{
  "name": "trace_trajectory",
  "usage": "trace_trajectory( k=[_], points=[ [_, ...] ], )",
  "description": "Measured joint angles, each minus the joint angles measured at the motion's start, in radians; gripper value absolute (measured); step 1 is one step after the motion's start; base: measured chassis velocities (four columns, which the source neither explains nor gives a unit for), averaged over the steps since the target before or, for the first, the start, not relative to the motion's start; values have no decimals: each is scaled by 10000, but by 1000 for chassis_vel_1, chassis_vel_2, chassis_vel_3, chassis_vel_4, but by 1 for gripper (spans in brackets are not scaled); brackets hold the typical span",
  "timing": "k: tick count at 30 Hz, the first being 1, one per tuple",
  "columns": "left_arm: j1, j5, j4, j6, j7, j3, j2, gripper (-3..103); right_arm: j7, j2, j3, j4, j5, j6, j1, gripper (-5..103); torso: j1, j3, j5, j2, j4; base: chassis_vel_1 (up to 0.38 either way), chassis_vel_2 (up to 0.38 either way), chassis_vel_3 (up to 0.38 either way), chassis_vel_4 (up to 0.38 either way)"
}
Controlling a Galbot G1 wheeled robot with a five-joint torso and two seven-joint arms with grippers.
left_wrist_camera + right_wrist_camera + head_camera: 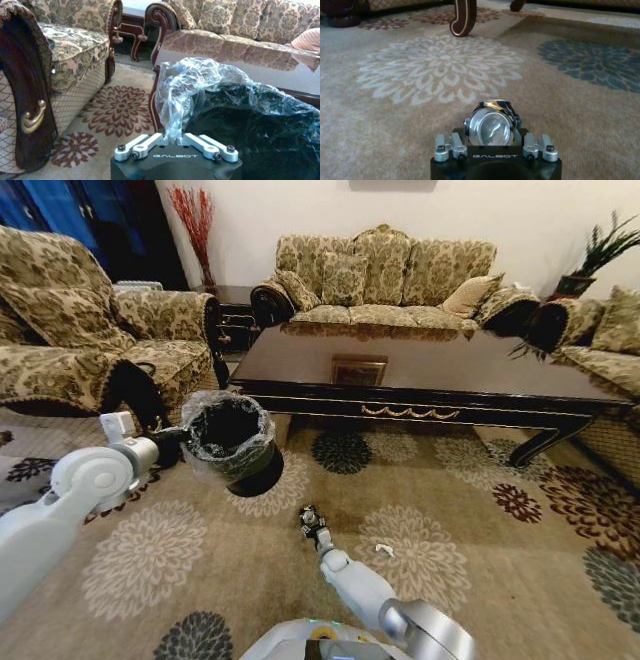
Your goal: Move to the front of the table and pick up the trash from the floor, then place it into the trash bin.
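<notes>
Trash: Where the right gripper (311, 520) (492, 129) pinches it, the shiny dark trash (309, 514) (492, 125) hangs low over the carpet (150, 560), before the table's (450, 365) front edge. It lies lengthwise between the fingers, silver face toward the wrist, dark end pointing away.
White scrap (383, 549): flat on the carpet, near the right arm.
Trash bin (232, 445): upright, by the table's front left corner.
Left gripper (172, 437) (172, 140): pressed tight on the bin's plastic bag (200, 86).

Trash bin (260, 123): cut off at lower right frame edge.
White scrap (384, 550): too small to be identified.
</notes>
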Motion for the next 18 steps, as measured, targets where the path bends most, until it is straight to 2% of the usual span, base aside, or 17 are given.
trace_trajectory(
  k=[8, 9, 11, 15, 18],
  points=[
    [-35, 45, 27, -2, 0, 114, -40, 4, 3, -65, 89, 1045, 121, 195, -22, 62, 0, 0, 5, 0, 3, 0, 0, 0, 0],
    [-46, 70, 41, -2, 0, 149, -49, 4, 2, -269, 71, 1374, 221, 201, -28, 61, 0, 0, 10, 0, 10, 0, 0, 0, 0],
    [-128, 160, 99, -3, -3, 306, -76, 4, 24, -915, 21, 2090, 493, 149, -67, 59, 0, 0, -7, 0, 1, 0, 0, 0, 0],
    [-301, 231, 152, -14, 7, 566, -120, 4, 36, -1232, 105, 2239, 481, 140, -122, 58, 0, 0, 0, 0, -6, 0, 0, 0, 0],
    [-366, 268, 163, -20, 13, 685, -136, 4, 36, -1178, 230, 2125, 449, 143, -152, 60, 0, 0, 0, 0, -6, 0, 0, 0, 0]
  ],
)
